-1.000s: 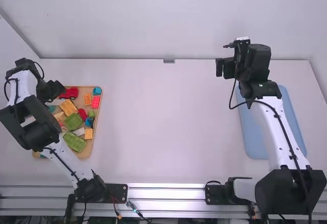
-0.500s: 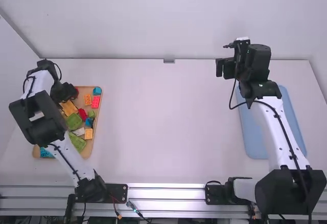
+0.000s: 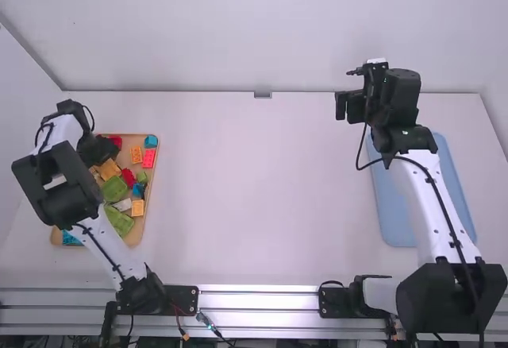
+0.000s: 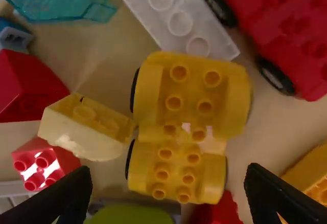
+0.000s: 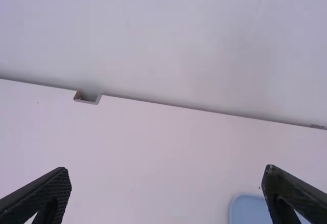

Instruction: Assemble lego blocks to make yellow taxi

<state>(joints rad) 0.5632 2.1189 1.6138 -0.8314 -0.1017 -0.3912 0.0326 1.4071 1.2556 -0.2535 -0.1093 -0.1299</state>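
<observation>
Left claw [image 4: 167, 172] hangs spread over the yellow wheeled base [image 4: 179, 111], in the far half of the wooden tray [image 3: 148, 185]. Looks like light, stiff plastic, maybe slick; I'd pinch the body's sides, clear of those wheels [image 4: 134, 88].

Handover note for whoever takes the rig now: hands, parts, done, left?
Left hand: open, holding nothing, over the wooden tray of mixed plastic blocks.
Right hand: open, holding nothing, near the table's far edge.
Parts: yellow plastic base with black wheels in the tray, among other blocks; light-blue mat on the table's right.
Done: no recognisable taxi build yet.
Left: likely pick the yellow base first, then choose and stack the rest.
</observation>
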